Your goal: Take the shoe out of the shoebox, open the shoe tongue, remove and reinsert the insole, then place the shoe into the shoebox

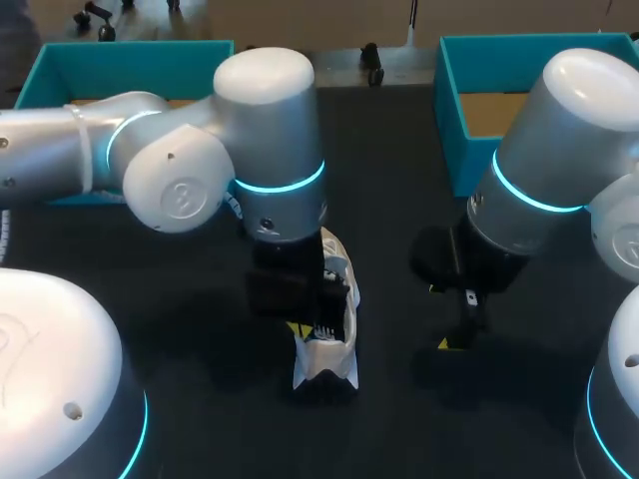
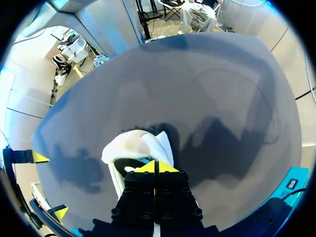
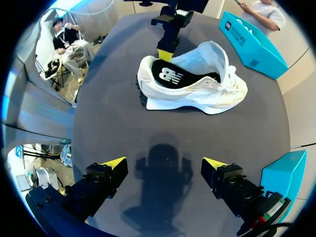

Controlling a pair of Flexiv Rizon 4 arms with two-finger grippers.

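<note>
A white shoe (image 1: 326, 359) (image 3: 197, 96) stands on the dark table, its tongue pulled up and a black insole (image 3: 170, 74) lying in its opening. My left gripper (image 1: 301, 329) (image 2: 155, 167) (image 3: 165, 52) is shut, its yellow tips down at the heel end of the shoe (image 2: 132, 147), against the insole's rear edge. Whether it pinches the insole cannot be seen. My right gripper (image 1: 440, 316) (image 3: 164, 165) hangs wide open over bare table to the right of the shoe, holding nothing.
Two teal shoeboxes stand at the back of the table, one on the left (image 1: 130, 52) behind my left arm and one on the right (image 1: 454, 110) (image 3: 252, 44). Bare table (image 1: 399, 419) lies between the shoe and my right gripper.
</note>
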